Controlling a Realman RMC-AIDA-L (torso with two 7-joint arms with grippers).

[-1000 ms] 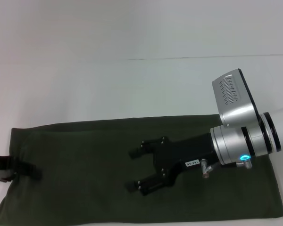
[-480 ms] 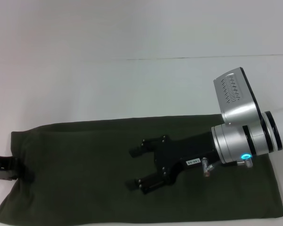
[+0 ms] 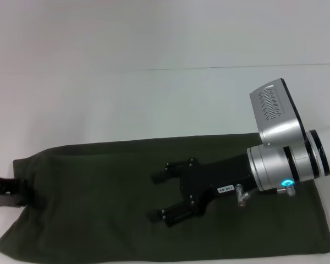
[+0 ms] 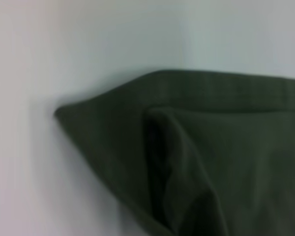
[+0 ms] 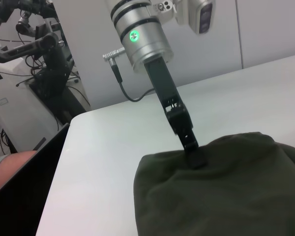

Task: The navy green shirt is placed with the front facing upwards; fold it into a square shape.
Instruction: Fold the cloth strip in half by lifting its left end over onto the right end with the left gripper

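A plain white table (image 3: 154,104) fills the scene, with a pale wall behind it and racks of equipment and cables off to one side. The navy green shirt (image 3: 99,192) lies across the near part of the table, folded into a long band. The right gripper (image 3: 159,198) hovers over its middle, fingers spread apart and empty. The left gripper (image 5: 194,155) is clamped on the shirt's left end, which is bunched up there.
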